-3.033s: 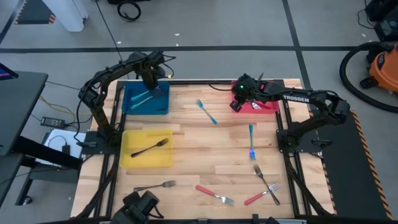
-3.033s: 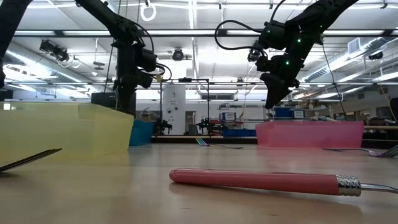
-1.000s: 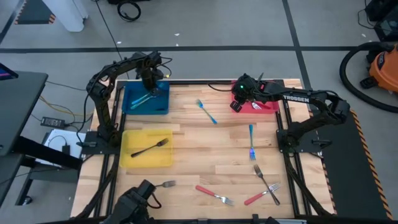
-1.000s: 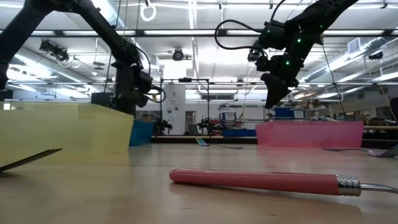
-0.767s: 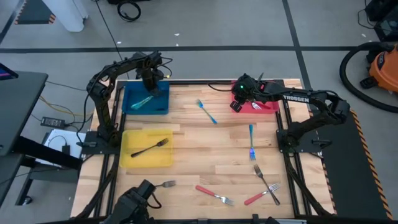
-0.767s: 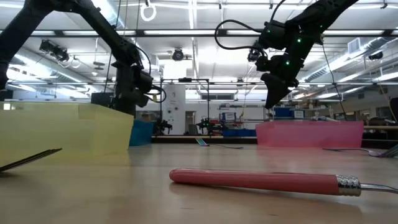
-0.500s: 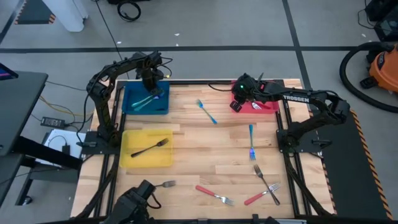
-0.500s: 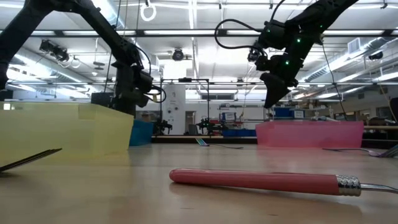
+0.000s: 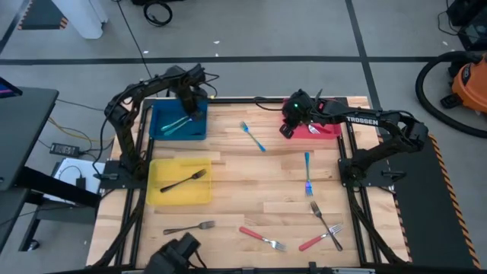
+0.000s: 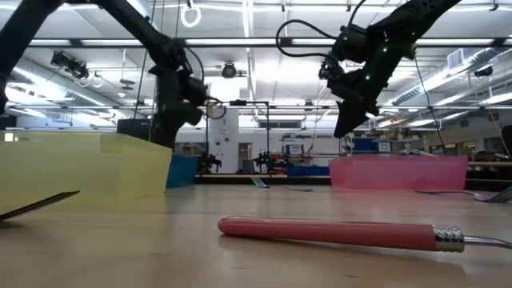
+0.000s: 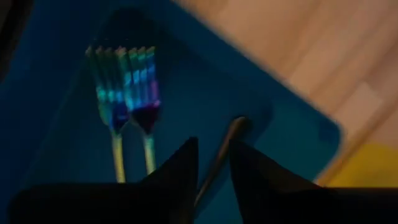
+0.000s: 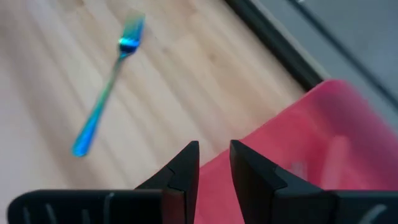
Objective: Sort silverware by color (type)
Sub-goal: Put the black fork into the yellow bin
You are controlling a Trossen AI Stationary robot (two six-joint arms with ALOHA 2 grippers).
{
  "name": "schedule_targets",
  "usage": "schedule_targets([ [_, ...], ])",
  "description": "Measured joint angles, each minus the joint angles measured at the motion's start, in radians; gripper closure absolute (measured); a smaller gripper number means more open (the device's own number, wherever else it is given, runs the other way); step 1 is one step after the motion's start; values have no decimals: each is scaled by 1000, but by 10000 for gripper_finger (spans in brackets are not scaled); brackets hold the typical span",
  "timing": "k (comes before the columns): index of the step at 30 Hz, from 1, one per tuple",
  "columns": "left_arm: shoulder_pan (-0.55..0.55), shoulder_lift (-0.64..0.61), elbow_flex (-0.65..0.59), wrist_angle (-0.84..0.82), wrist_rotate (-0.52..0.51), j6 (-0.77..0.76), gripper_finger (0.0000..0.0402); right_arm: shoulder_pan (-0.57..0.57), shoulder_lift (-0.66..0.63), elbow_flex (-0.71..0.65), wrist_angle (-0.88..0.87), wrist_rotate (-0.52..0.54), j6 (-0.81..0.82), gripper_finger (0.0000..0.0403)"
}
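Centrally, table (image 9: 251, 179) planks are lying bare. Left claw (image 9: 192, 106) is hovering over blue tray (image 9: 199, 131), fingers slightly spread, pinching nothing; its wrist view is showing two forks (image 11: 127, 99) inside. Right claw (image 9: 288, 125) is hanging at red tray (image 9: 327, 133) edge, likewise parted, empty. Six forks (image 9: 308, 173) are lying loose, one in yellow tray (image 9: 163, 194).

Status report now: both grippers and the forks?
Left gripper open above blue tray, empty. Right gripper open, empty, at red tray. Blue fork on table, unobstructed.

Overhead and table-level views sharing the table (image 9: 259, 190); close wrist views downward.
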Motion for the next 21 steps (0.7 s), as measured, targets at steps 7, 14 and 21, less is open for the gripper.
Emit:
schedule_targets([
  [7, -156, -97, 0, -11, 2, -42, 311, 13, -11, 0, -93, -179, 66, 305],
  [14, -321, -124, 0, -13, 2, -47, 311, 80, -42, 0, -245, -263, 196, 306],
  [21, -443, -123, 0, -11, 1, -55, 311, 244, -55, 0, -382, -264, 345, 306],
])
